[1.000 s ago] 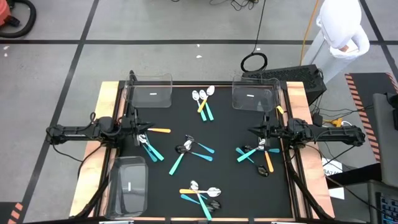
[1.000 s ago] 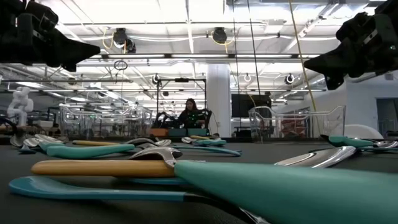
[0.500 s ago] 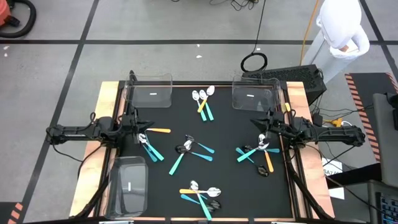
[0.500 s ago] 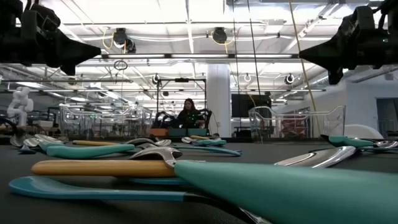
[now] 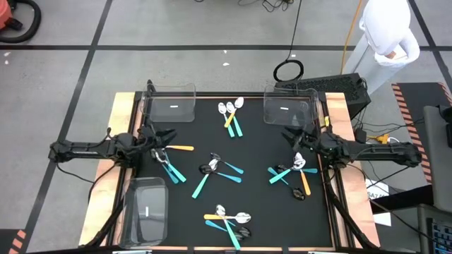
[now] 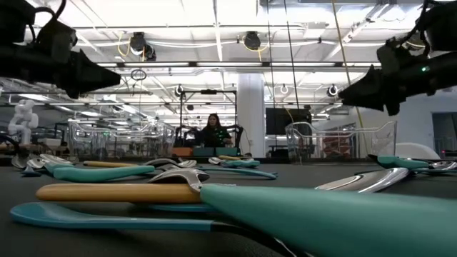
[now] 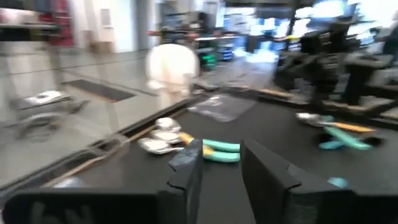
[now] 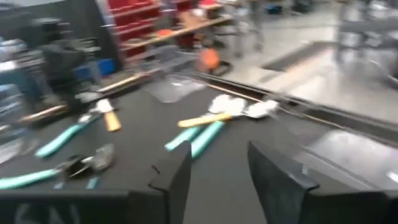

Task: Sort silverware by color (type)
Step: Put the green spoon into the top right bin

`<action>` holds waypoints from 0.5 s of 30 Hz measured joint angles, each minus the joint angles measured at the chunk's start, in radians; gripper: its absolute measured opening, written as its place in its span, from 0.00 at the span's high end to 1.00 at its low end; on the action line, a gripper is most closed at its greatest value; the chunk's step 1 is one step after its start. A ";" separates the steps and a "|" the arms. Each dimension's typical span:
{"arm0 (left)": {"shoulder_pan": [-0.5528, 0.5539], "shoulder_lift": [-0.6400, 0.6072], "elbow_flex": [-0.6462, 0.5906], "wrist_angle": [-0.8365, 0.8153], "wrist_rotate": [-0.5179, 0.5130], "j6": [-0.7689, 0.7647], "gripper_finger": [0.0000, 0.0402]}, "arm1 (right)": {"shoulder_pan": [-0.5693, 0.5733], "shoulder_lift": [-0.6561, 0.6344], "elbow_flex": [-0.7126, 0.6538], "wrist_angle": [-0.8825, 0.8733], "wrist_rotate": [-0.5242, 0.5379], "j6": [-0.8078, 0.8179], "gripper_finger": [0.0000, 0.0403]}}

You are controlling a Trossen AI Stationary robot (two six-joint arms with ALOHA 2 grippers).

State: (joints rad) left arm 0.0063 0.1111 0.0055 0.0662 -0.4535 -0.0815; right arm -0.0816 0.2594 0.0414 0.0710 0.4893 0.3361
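Black desk (image 5: 261, 204) sitting under bright workshop lights, silverware (image 5: 224, 169) lying scattered in small clusters, left gripper (image 5: 164, 136) and right gripper (image 5: 289, 138) hovering at opposite edges, both part open, holding nothing.

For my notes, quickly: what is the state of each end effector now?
Left end effector: open, holding nothing.
Right end effector: open, holding nothing.

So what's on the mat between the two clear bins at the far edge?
In the high view, a small pile of spoons lies between the left bin and right bin: silver heads, teal and orange handles.
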 joint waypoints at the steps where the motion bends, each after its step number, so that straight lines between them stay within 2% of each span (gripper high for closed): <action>1: 0.000 0.010 0.000 0.000 -0.023 0.017 0.71 | -0.003 0.017 0.000 -0.001 0.009 0.017 0.58; 10: 0.001 0.100 0.000 0.004 -0.079 0.041 0.68 | -0.023 0.139 0.000 0.049 0.010 0.035 0.54; 15: 0.000 0.123 0.000 0.006 -0.080 0.136 0.68 | -0.029 0.181 0.000 0.095 0.009 -0.001 0.54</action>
State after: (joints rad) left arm 0.0063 0.2345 0.0055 0.0725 -0.5335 0.0548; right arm -0.1109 0.4406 0.0414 0.1661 0.4984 0.3354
